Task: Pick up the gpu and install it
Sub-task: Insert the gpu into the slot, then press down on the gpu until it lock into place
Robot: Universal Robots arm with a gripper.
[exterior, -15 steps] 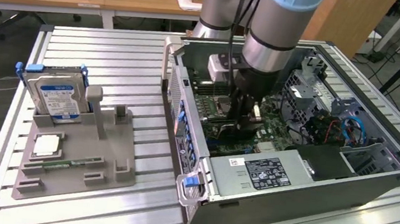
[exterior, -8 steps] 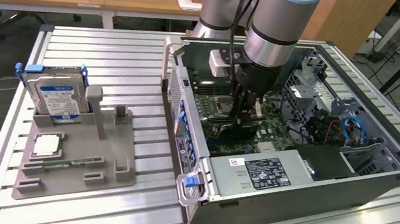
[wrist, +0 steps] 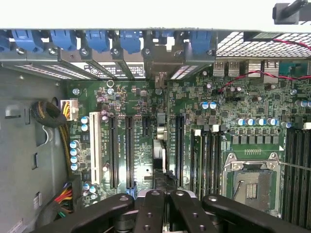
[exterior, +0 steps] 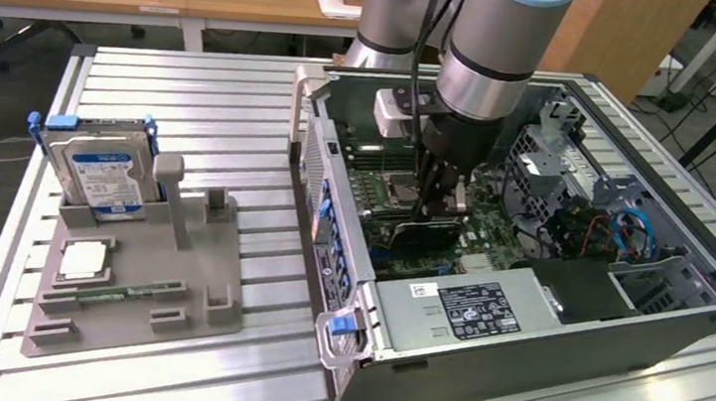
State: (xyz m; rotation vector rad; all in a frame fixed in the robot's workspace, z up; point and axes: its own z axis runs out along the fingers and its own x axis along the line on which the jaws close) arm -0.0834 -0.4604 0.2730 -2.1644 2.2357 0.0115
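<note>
I am down inside the open computer case [exterior: 665,323], over the motherboard [wrist: 146,126], with the gpu [wrist: 159,153] standing edge-on beneath my jaws. My jaws are closed tight above its top edge; in the wrist view my gripper [wrist: 164,194] meets over the thin card, which stands upright in the row of long black expansion slots [wrist: 130,150], its far end reaching toward the rear bracket openings with the blue latches [wrist: 131,41]. In the exterior view the card [exterior: 425,230] sits in a slot on the board, just beneath my fingers [exterior: 438,197].

What worries me: the card sits in a slot, but from where I look I cannot tell whether its edge connector is fully in. If I press off to one side, the connector could bend or scrape. The silver end bracket must also drop cleanly into its rear opening; caught on the case wall, it would tilt the card. My closed jaws are over a narrow edge, so a sideways push could twist the gpu in its slot. The memory sticks [wrist: 206,155] stand close beside it too.
</note>
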